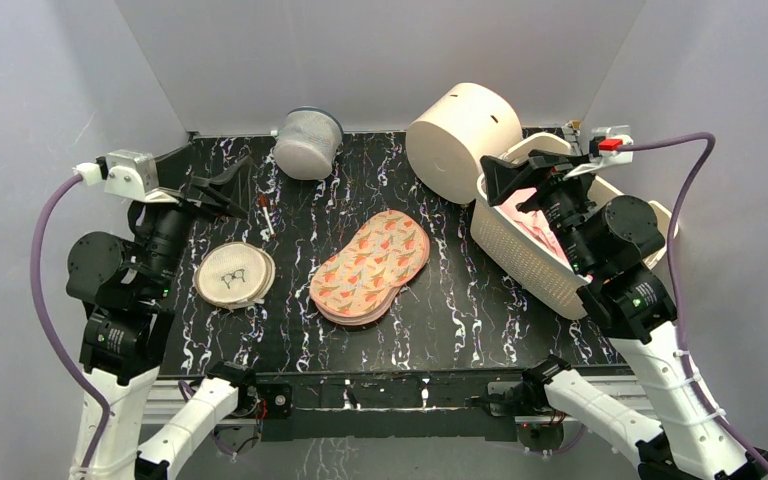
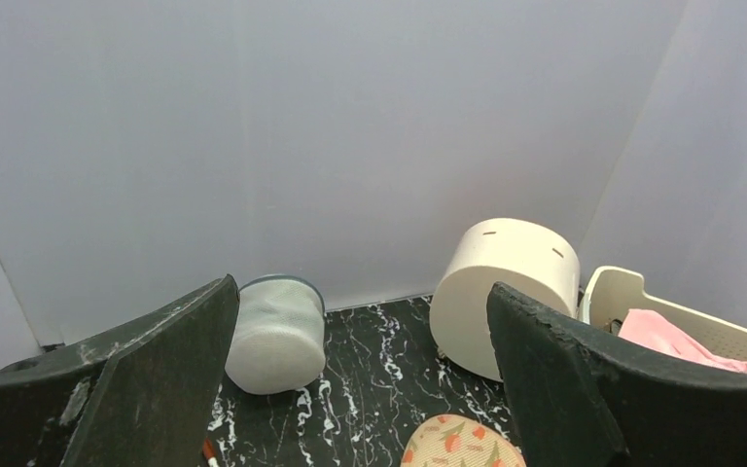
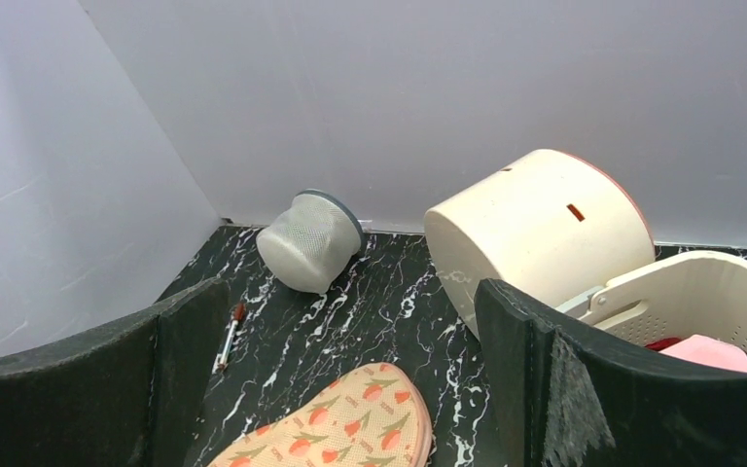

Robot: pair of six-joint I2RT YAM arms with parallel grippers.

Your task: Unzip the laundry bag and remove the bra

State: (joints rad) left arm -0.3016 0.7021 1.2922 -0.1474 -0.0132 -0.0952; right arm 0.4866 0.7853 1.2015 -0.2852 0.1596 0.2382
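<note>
The laundry bag (image 1: 370, 266) lies flat, seemingly shut, in the middle of the black marbled desk (image 1: 440, 300) between grey walls. Both wrist views crop its near end. The left hand (image 1: 222, 190) and right hand (image 1: 508, 182) gape empty, raised well apart on either side of it.

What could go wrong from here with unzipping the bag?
1. No zip pull shows on the bag in any view, so a grasp may pinch fabric instead.
2. The bag lies loose with nothing pinning it; tugging could drag it into the disc.
3. The right arm hangs over the basket and could clip its rim swinging across.
</note>
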